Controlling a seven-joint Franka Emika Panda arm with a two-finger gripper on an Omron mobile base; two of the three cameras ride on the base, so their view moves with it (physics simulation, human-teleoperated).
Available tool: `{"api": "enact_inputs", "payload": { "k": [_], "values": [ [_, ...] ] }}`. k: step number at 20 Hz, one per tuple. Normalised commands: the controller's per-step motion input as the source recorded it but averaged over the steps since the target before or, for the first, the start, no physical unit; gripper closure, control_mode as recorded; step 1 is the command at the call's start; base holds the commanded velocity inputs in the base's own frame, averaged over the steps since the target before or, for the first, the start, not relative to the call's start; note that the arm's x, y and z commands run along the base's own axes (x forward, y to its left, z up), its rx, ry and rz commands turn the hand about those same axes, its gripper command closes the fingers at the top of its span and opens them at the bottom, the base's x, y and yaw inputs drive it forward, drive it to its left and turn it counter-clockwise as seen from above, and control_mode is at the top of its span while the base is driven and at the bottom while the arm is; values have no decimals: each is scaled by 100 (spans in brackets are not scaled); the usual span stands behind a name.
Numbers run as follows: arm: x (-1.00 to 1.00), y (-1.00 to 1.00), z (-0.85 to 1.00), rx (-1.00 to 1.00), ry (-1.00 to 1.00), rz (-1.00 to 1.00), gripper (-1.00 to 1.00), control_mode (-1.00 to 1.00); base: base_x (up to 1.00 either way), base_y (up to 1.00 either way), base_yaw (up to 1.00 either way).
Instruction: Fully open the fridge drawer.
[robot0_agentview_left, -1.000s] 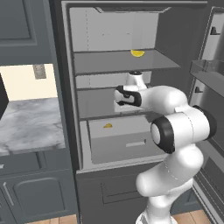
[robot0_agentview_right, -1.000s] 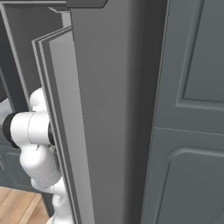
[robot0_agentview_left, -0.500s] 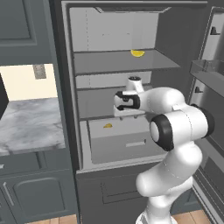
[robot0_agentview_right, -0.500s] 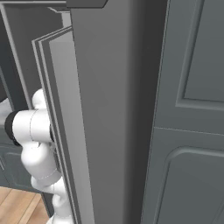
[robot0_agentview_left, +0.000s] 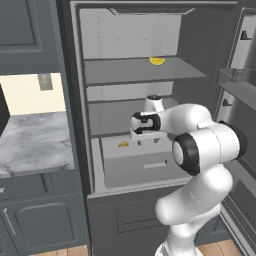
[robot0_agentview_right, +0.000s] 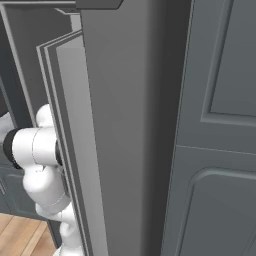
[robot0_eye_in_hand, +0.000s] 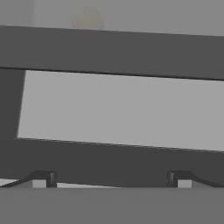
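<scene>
The fridge drawer (robot0_agentview_left: 131, 171) is a wide light-grey bin at the bottom of the open fridge, with a small pale bar handle (robot0_agentview_left: 155, 165) on its flat front. A small yellow item (robot0_agentview_left: 123, 144) lies inside it near the back left. My gripper (robot0_agentview_left: 148, 142) hangs just above the drawer's top rim, above the handle and apart from it. It is open, its fingertips (robot0_eye_in_hand: 43, 178) spread wide with nothing between them. The hand view looks past my gripper (robot0_eye_in_hand: 111, 179) at dark bands and a light-grey panel (robot0_eye_in_hand: 122, 109) inside the fridge.
Two flat grey shelves (robot0_agentview_left: 140, 72) sit above the drawer, the upper one carrying a yellow item (robot0_agentview_left: 157, 61). The open fridge door with its bins (robot0_agentview_left: 240, 85) stands at the right. A marble counter (robot0_agentview_left: 30, 142) lies to the left. The door's edge (robot0_agentview_right: 125, 150) hides part of my arm (robot0_agentview_right: 35, 147) in the right base view.
My hand has come down from in front of the middle shelf toward the drawer's top rim. The gripper stays open. The drawer has not moved.
</scene>
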Motion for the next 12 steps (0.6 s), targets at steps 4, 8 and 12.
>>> {"api": "enact_inputs", "payload": {
  "k": [4, 8, 12],
  "values": [
    [-81, 0, -30, 0, 0, 0, -100, -100, 0, 0, 0],
    [-83, 0, -23, 0, 0, 0, -100, -100, 0, 0, 0],
    [-94, 0, -23, 0, 0, 0, -100, -100, 0, 0, 0]
  ]
}}
